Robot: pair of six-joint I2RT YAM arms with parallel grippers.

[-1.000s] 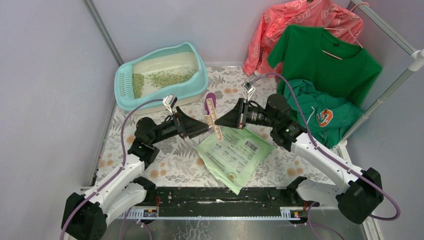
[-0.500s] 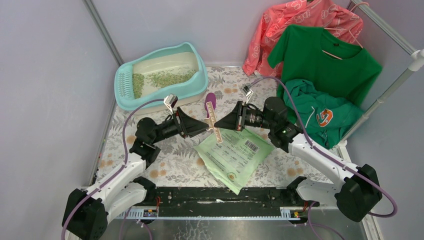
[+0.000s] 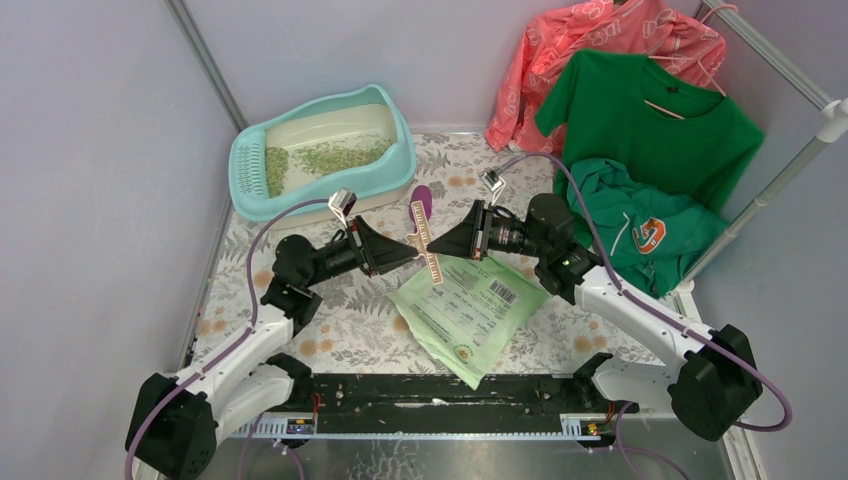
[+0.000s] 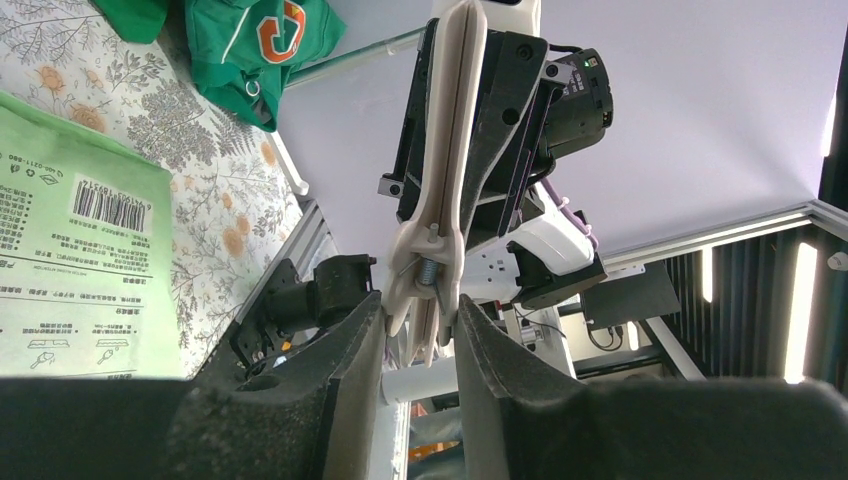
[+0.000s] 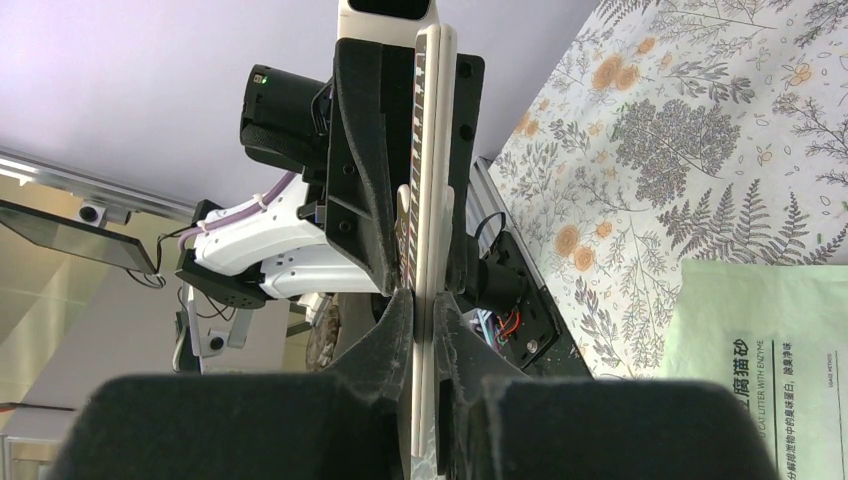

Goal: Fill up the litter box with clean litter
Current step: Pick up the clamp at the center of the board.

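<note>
Cream clip, lower end visible below right pincer

Plain lilac-grey walls rise behind and left of the fern-and-flower printed tabletop; a white metal clothes rail stands at its right.

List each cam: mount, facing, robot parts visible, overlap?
Top: overhead from the near edge, looking down on table, litter box; left arm and right arm show.
Left wrist: looks past left claw at clip, right arm behind.
Right wrist: looks past right claw at left arm.
Shared: both wrist views show the clip and green bag.
</note>
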